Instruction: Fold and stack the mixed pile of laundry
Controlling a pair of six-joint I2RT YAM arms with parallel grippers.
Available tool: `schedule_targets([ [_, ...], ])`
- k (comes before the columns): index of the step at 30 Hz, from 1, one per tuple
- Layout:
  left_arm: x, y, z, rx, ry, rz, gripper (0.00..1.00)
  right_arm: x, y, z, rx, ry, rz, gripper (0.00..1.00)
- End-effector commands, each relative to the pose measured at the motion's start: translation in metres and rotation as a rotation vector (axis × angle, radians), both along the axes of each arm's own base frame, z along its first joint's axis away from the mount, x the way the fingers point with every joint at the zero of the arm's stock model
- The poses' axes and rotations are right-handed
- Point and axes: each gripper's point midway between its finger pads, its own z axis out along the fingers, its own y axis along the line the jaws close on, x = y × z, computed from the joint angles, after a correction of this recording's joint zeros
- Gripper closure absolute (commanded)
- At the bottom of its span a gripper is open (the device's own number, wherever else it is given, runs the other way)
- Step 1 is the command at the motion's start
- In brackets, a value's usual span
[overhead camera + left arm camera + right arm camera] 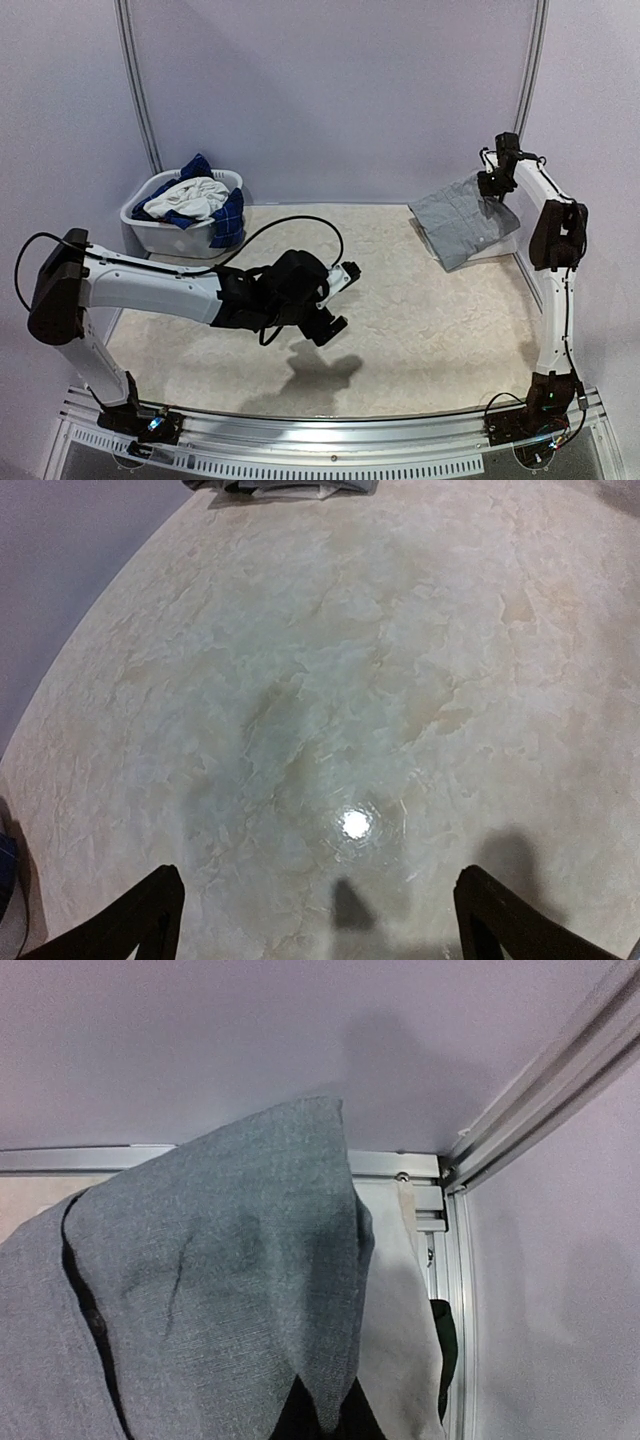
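Right wrist: T-shirt (220, 1300) in end effector (320, 1422)

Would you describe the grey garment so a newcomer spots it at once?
Find the table's far right corner. The grey T-shirt lies there, pinched by the right gripper; it alone is plain grey, while the white and blue laundry fills the basket.

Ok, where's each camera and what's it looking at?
Top: high behind the arms, looking down on the table, the basket and both arms.
Left wrist: facing down at bare table; the open left gripper shows its fingertips.
Right wrist: in the far right corner, close against the grey T-shirt, with its fingertips in view.
Shared: top and right wrist both see that shirt.
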Motion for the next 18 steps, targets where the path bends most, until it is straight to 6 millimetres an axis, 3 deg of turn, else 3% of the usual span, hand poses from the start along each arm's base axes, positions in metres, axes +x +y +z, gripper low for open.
schedule_targets([
  [1, 0.006, -0.005, 0.005, -0.023, 0.001, 0.006, 0.04, 0.007, -0.037, -0.021, -0.020, -0.016, -0.179, 0.99],
  [7, 0.006, -0.005, 0.005, -0.026, 0.002, 0.005, 0.04, -0.012, -0.074, -0.039, 0.075, 0.022, -0.380, 0.99],
  [11, 0.005, -0.006, 0.007, -0.035, 0.005, 0.001, 0.05, -0.016, -0.076, -0.043, 0.102, 0.031, -0.409, 0.99],
  [15, 0.003, -0.006, 0.008, -0.040, 0.007, -0.002, 0.05, -0.010, -0.063, -0.053, 0.166, 0.034, -0.363, 0.99],
  [17, 0.003, -0.005, 0.009, -0.043, 0.006, -0.002, 0.05, -0.006, -0.052, -0.057, 0.214, 0.031, -0.321, 0.91],
  [18, 0.003, -0.005, 0.010, -0.043, 0.005, -0.001, 0.05, -0.003, -0.046, -0.056, 0.242, 0.025, -0.295, 0.75],
])
